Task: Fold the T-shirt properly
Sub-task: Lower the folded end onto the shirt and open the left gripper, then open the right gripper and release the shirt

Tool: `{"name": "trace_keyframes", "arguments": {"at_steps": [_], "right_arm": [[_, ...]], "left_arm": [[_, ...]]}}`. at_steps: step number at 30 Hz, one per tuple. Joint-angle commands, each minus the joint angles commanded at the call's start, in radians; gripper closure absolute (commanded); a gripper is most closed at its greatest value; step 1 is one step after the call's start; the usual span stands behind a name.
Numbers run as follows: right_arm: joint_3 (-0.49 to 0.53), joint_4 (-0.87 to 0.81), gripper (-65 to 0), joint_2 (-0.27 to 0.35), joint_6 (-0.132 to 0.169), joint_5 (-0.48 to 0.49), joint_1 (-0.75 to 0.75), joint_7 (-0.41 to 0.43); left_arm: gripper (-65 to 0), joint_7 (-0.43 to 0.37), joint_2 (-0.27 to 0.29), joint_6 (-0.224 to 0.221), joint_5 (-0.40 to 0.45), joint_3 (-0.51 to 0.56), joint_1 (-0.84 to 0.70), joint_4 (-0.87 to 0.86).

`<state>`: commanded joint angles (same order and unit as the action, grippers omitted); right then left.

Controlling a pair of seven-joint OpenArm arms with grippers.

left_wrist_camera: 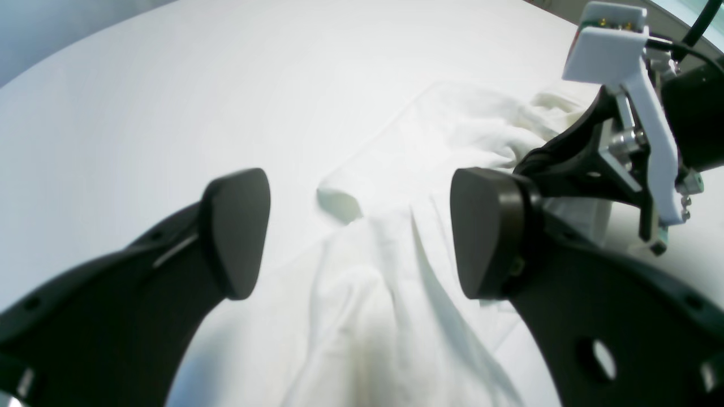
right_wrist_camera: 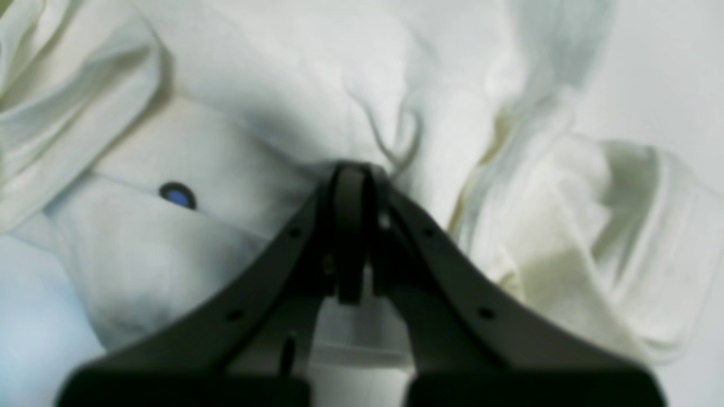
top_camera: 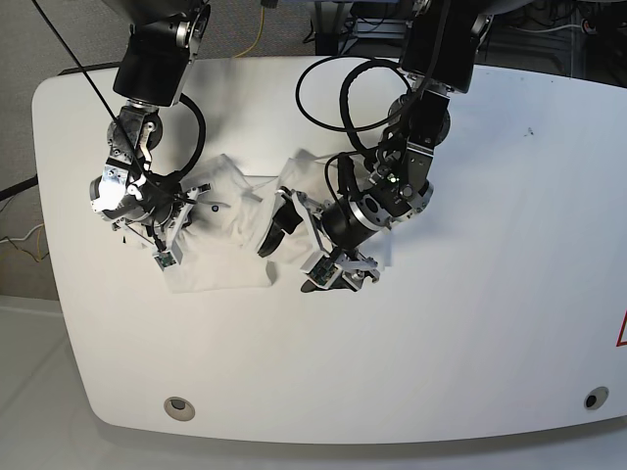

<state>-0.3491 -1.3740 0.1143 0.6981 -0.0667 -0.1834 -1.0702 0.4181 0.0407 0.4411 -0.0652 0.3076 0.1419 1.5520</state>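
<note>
The T-shirt point(top_camera: 227, 250) lies crumpled in a white heap on the left-middle of the table. A small blue spot of print point(right_wrist_camera: 177, 196) shows on one fold. My right gripper point(right_wrist_camera: 353, 181) is shut, pinching a bunched fold of the T-shirt point(right_wrist_camera: 271, 79); in the base view it point(top_camera: 189, 211) sits at the heap's left edge. My left gripper point(left_wrist_camera: 362, 232) hangs open above the T-shirt point(left_wrist_camera: 396, 271), its fingers point(left_wrist_camera: 237, 232) wide apart and holding nothing. Seen from the base it point(top_camera: 294, 253) is over the heap's right side.
The white table point(top_camera: 490, 294) stretches far to the right and front of the shirt. The right arm point(left_wrist_camera: 639, 130) stands close beyond the left gripper. Black cables point(top_camera: 338, 88) loop over the table's back. Two round holes point(top_camera: 177, 405) sit near the front edge.
</note>
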Motion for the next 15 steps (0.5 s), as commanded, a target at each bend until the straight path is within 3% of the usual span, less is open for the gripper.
{"name": "trace_keyframes", "arguments": {"at_steps": [6,12,15], "right_arm": [[0.0,0.0,-1.6,0.0,0.0,0.0,0.0,0.0],[0.0,0.0,-1.6,0.0,0.0,0.0,0.0,0.0],[0.0,0.0,-1.6,0.0,0.0,0.0,-0.002,0.0]], "left_arm": [[-45.5,0.002,-0.063,0.0,0.0,-0.012,-0.048,-0.002],[-45.0,0.002,-0.077,0.0,0.003,-0.054,-0.092,-0.009],[-37.9,0.002,-0.086,0.0,0.003,-0.057,-0.109,-0.015]]}}
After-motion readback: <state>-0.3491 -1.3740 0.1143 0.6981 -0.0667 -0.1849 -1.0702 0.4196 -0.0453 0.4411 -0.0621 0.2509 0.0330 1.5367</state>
